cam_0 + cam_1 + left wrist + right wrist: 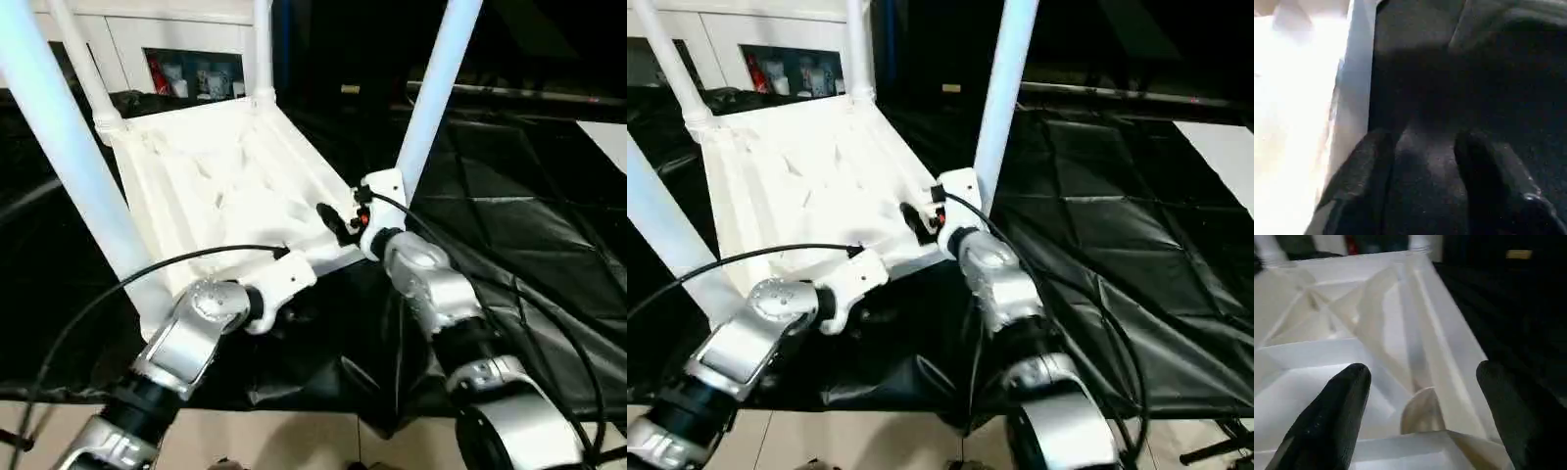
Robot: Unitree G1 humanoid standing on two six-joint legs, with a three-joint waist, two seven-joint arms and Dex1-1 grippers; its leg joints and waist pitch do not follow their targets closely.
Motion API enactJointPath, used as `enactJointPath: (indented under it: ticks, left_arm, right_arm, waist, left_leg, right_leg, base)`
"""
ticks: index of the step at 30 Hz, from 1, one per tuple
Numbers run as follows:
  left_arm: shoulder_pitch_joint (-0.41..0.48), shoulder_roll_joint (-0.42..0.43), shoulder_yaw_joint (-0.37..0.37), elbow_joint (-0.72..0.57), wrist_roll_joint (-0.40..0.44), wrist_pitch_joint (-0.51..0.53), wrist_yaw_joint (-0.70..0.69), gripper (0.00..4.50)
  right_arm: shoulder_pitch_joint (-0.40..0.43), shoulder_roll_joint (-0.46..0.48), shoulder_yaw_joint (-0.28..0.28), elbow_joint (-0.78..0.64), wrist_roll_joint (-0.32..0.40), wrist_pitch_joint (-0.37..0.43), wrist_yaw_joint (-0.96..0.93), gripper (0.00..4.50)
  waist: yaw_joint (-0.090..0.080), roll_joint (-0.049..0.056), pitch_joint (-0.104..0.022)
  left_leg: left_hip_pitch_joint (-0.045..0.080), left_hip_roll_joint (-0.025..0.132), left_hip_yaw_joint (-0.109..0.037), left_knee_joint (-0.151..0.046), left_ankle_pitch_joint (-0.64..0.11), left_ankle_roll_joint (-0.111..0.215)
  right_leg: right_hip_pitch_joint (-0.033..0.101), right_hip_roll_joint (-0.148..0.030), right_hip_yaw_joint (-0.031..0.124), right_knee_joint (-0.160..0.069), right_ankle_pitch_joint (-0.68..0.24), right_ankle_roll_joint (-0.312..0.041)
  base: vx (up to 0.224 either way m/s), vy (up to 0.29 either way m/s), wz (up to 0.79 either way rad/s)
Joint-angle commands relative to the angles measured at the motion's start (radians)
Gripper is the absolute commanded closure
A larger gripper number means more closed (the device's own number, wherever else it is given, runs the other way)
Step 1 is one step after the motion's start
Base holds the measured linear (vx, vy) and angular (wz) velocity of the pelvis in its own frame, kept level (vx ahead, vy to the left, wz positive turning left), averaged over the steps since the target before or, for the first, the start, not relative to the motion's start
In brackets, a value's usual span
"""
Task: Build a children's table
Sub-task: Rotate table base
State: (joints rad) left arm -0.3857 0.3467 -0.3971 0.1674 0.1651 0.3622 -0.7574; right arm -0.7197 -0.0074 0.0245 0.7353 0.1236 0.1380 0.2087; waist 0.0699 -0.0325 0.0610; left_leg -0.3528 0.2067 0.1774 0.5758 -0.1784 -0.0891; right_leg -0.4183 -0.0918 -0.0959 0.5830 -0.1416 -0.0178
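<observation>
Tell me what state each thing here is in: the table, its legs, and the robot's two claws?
Table top: upside down on the black cover, ribbed underside facing up.
Legs: four, seated in the corner sockets, pointing up.
Left gripper: open, holding nothing, beside the top's edge.
Right gripper: open wide, holding nothing, over the ribbed underside at a corner.

No text, label or number can be read on anything here.
</observation>
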Motion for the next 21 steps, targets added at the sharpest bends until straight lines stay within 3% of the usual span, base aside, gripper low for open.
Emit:
enactJointPath:
  ticks: [1,7,11,16,20,21]
  left_arm:
    - [0.025,0.032,-0.006,0.017,0.06,-0.001,0.046,1.5]
    - [0.049,0.072,-0.041,0.038,0.127,-0.039,0.088,1.3]
    - [0.051,0.084,-0.043,0.053,0.147,-0.07,0.122,0.88]
    - [0.056,0.095,-0.044,0.056,0.152,-0.105,0.134,0.53]
    - [0.096,0.079,-0.014,-0.007,0.066,-0.182,0.093,0.15]
    - [0.123,0.059,0.029,-0.05,-0.018,-0.202,0.057,0.12]
  right_arm:
    - [-0.012,-0.032,-0.055,0.036,-0.007,-0.023,-0.057,0.65]
    - [-0.033,-0.08,-0.09,0.102,-0.012,-0.067,-0.113,0.65]
    - [-0.056,-0.125,-0.114,0.151,-0.012,-0.096,-0.131,0.65]
    - [-0.074,-0.156,-0.131,0.187,-0.011,-0.114,-0.143,0.65]
    - [-0.089,-0.182,-0.145,0.229,-0.01,-0.135,-0.154,0.65]
    - [-0.092,-0.185,-0.148,0.238,-0.01,-0.142,-0.153,0.65]
  waist:
    - [-0.002,0.005,-0.072]
    - [0.003,-0.001,-0.07]
    - [0.004,-0.011,-0.07]
    - [-0.008,-0.02,-0.067]
    - [-0.024,-0.024,-0.068]
    - [-0.027,-0.027,-0.07]
  left_leg:
    - [0.005,0.021,0.001,-0.068,-0.205,-0.003]
    - [0.01,0.019,0.0,-0.069,-0.275,-0.021]
    - [0.011,0.014,-0.002,-0.065,-0.32,-0.021]
    - [0.003,0.006,-0.008,-0.06,-0.341,-0.014]
    - [-0.004,0.006,-0.014,-0.056,-0.355,-0.012]
    - [-0.002,0.007,-0.013,-0.054,-0.36,-0.01]
  right_leg:
    - [0.055,-0.048,0.053,-0.049,-0.252,-0.165]
    - [0.05,-0.047,0.051,-0.059,-0.335,-0.123]
    - [0.043,-0.048,0.046,-0.072,-0.446,-0.08]
    - [0.04,-0.046,0.033,-0.082,-0.557,-0.029]
    - [0.038,-0.05,0.026,-0.088,-0.604,-0.017]
    - [0.036,-0.053,0.026,-0.086,-0.596,-0.029]
  base:
    - [0.0,0.0,0.0]
    - [0.0,0.0,0.0]
    - [0.0,0.0,0.0]
    - [0.0,0.0,0.0]
    - [0.0,0.0,0.0]
    - [0.0,0.0,0.0]
